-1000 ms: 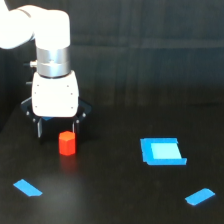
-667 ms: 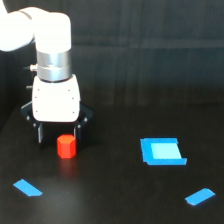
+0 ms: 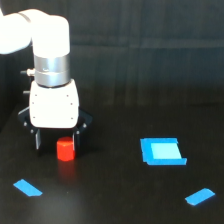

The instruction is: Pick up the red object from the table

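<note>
White arm's gripper point(image 3: 56, 141) is hanging low over the black table point(image 3: 115, 200), jaws spread wide w/ the dark fingers point(image 3: 37, 140) coming down on either side. The red object point(image 3: 65, 149) sits upright on the table btwn them, closer to the finger at its 3 o'clock; can't tell if that one touches it, the other's clearly apart. Nothing's pinched.

Blue patches on the table: big one point(image 3: 162, 151) out at 3 o'clock from the block, small strip point(image 3: 27, 187) at 7 o'clock, another point(image 3: 199, 196) at 4 o'clock.

backdrop: dark wall point(image 3: 150, 50) | light: dim, even
</note>
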Tool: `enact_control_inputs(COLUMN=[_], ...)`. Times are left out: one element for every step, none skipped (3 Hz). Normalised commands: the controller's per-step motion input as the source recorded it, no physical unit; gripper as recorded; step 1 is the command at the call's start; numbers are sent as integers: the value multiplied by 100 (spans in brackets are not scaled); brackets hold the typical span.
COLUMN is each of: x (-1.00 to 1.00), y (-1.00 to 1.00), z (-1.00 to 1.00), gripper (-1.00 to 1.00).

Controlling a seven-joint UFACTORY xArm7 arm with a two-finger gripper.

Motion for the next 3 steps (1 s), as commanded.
enact_control_inputs(x=[4, -7, 7], y=[-29, -19, 7], z=[-15, -10, -18], gripper=[9, -55, -87])
